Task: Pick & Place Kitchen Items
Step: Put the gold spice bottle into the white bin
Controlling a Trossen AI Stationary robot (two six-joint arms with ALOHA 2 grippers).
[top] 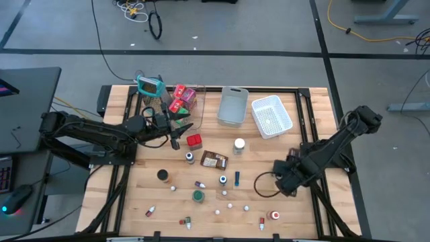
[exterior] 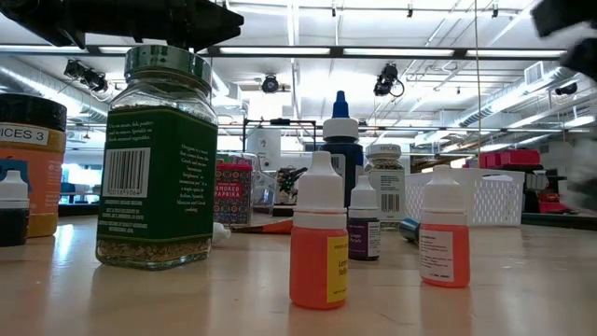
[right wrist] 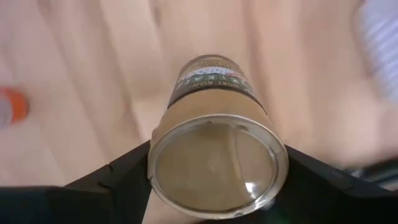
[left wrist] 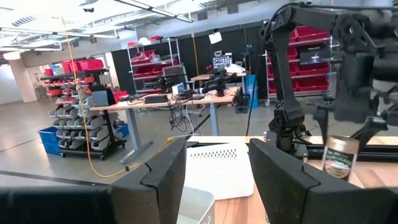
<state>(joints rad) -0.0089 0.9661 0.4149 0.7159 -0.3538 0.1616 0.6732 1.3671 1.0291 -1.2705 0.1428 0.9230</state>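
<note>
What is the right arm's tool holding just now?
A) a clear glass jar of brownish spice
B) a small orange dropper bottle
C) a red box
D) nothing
A: the right wrist view shows the right tool with its two dark fingers closed on either side of the clear glass jar of brownish spice.

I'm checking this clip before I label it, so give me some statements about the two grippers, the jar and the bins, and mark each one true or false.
1. The right gripper is closed around a glass jar. True; the jar sits between its fingers, clear of the table.
2. The left gripper is holding a red packet. False; its fingers stand apart with nothing between them.
3. The white basket and the grey bin sit side by side at the table's far edge. True.
4. The red box lies inside the grey bin. False; it rests on the table near the left gripper.
5. A green-lidded jar stands on the table. True.
</note>
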